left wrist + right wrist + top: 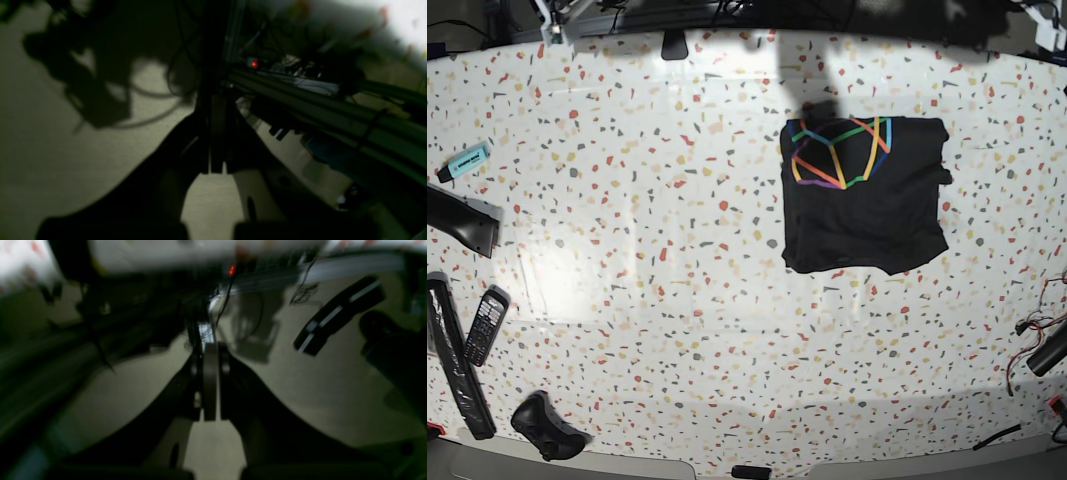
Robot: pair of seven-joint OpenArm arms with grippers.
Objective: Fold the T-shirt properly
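The T-shirt [864,195] is lying on the speckled table [677,300], toward the far right in the base view, already gathered into a compact, roughly square bundle with part of the rainbow line print showing on its far left corner. Its edges are looking a little uneven, with a small flap sticking out on the right side, so the folding is appearing finished or very nearly so; at most a bit of tidying is remaining, as far as I can judge. Both arms are partly showing at the top edge of the base view. The left pincer [213,166] is sitting closed and holding nothing, and the right pincer [210,413] is likewise shut and empty, both pointing away from the cloth.
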